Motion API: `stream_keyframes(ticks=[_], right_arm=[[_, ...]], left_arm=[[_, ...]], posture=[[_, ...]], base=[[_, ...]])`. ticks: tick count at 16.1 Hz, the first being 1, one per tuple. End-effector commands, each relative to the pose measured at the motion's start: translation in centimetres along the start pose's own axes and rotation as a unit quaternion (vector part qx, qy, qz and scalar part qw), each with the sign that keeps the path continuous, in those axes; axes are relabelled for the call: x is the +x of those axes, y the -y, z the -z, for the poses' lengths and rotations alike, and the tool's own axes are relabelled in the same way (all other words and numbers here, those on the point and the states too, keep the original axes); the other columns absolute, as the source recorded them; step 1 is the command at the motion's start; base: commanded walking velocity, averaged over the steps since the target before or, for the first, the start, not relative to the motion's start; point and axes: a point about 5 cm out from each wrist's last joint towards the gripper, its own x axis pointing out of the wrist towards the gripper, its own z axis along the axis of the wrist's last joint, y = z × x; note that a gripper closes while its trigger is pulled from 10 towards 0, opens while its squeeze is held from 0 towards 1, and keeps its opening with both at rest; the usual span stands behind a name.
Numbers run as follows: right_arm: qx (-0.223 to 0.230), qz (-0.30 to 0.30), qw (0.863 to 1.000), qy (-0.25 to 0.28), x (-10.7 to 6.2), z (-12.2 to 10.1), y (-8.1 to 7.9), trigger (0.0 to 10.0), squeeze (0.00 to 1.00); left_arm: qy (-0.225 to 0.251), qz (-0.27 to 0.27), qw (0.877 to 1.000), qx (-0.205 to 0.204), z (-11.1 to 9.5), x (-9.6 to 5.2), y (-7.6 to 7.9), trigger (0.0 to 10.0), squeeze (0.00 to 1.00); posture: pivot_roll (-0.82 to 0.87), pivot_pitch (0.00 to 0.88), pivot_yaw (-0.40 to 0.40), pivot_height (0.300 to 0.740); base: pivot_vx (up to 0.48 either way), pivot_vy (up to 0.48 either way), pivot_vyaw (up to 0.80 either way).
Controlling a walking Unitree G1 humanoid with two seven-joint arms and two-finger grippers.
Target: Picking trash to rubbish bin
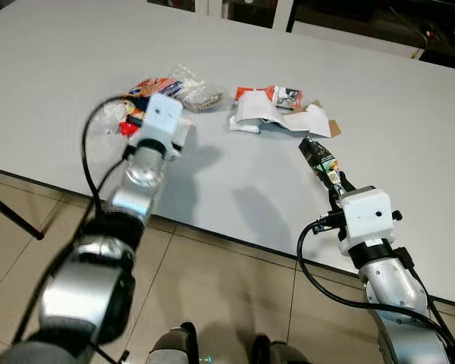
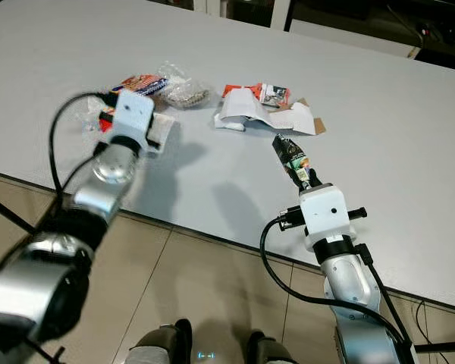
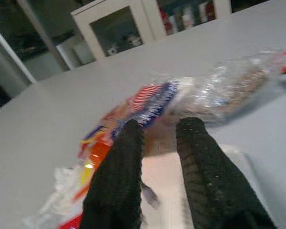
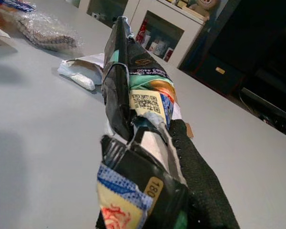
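Probably home: white glass-door cabinet point(image 3: 115, 29), tiled floor point(image 1: 212, 288)

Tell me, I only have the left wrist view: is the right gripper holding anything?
Observer: Yes. The right gripper is shut on a dark printed wrapper above the table.
Operator: Any trash beyond my colourful wrappers and clear bag?
Observer: Torn white packaging lies in a pile between the two arms, apart from the clear bag.
Operator: Anything near that pile?
Observer: A small brown cardboard scrap sits at its right end.
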Motion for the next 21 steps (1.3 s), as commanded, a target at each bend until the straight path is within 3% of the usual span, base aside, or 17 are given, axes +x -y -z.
stream_keyframes(ticks=[1,6,13,17,20,21], right_arm=[[-0.007,0.009,1.000,-0.008,-0.3,0.4,0.3,10.0,0.00],[-0.003,0.008,1.000,-0.017,-1.2,0.5,0.1,10.0,0.00],[0.007,0.016,0.999,-0.042,-3.4,0.7,-0.2,10.0,0.00],[0.011,0.023,0.998,-0.055,-4.6,0.6,-0.3,10.0,0.00],[0.010,0.026,0.998,-0.064,-5.3,0.6,-0.3,10.0,0.00],[0.008,0.026,0.997,-0.068,-5.5,0.5,-0.3,10.0,0.00]], left_arm=[[0.000,-0.008,1.000,0.016,-0.1,0.2,-0.1,10.0,1.00],[-0.021,-0.040,0.998,0.039,0.6,0.5,-1.4,10.0,1.00],[-0.042,-0.056,0.996,0.062,1.4,0.4,-2.2,10.0,1.00],[-0.042,-0.045,0.995,0.075,1.3,0.5,-1.7,10.0,1.00],[-0.068,-0.023,0.992,0.104,2.2,0.2,-1.2,10.0,1.00],[-0.119,0.009,0.987,0.111,3.8,-0.3,-0.8,10.0,0.00]], posture=[[0.10,0.167,-0.058,0.740],[0.08,0.196,-0.065,0.740],[0.04,0.256,-0.064,0.740],[0.00,0.279,-0.060,0.740],[-0.02,0.288,-0.064,0.740],[-0.03,0.288,-0.065,0.740]], base=[[0.000,0.000,0.00],[0.000,0.000,0.00],[0.000,0.000,0.00],[0.000,0.000,0.00],[0.000,0.000,0.00],[0.000,0.000,0.00]])
